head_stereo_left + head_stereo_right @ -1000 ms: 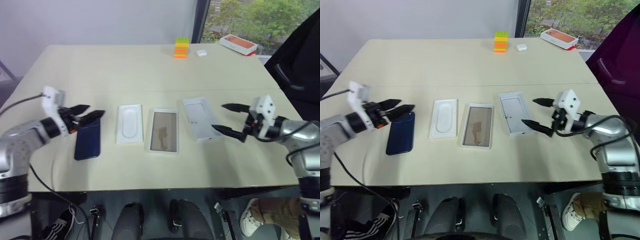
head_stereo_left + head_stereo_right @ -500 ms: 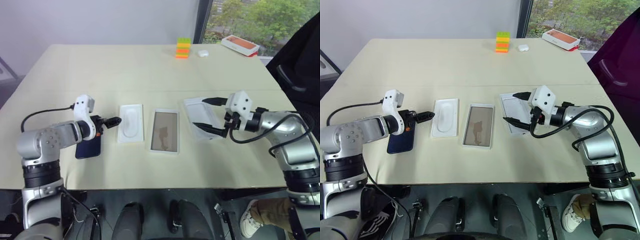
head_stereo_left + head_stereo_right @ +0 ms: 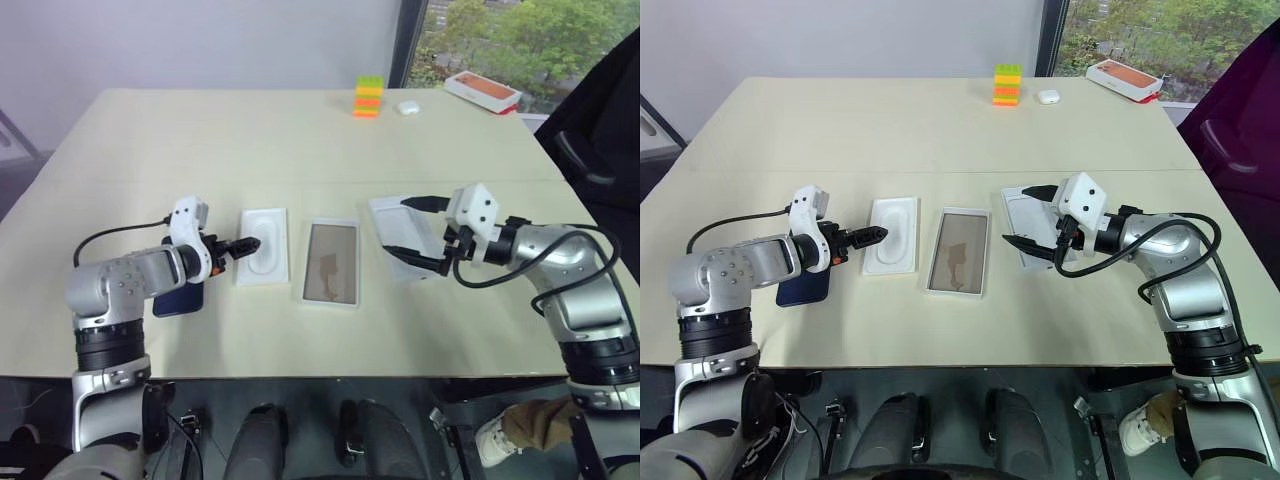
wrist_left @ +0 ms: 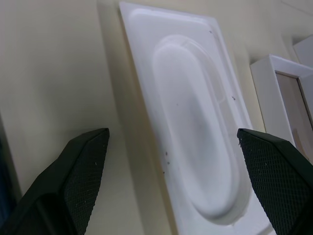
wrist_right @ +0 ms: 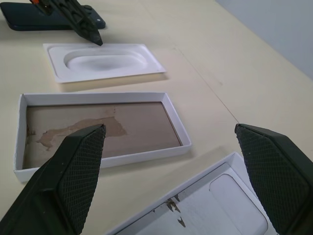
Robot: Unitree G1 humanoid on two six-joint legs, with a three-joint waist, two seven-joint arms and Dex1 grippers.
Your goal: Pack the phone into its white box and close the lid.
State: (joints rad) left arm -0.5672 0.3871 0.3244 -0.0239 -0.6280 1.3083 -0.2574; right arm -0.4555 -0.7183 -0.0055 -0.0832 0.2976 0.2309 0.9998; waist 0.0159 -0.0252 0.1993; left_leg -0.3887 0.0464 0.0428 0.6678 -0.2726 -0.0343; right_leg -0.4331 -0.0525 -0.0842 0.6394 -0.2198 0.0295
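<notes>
**Phone lies behind the left fingertips, not ahead of them**

The phone point(image 3: 805, 282) lies flat at the left end of the row on the table point(image 3: 940, 130), long axis running away from the robot, partly covered by the left forearm. The left gripper point(image 3: 862, 236), fingers apart and empty, points rightward past it at the white insert point(image 3: 891, 235). To take the phone, this nearer arm would probably have to draw back leftward. Next sits the white box point(image 3: 958, 251), open, parallel to the phone. Rightmost, the lid point(image 3: 1025, 238) lies inside-up under the right gripper point(image 3: 1028, 215), fingers spread wide, holding nothing.
</notes>
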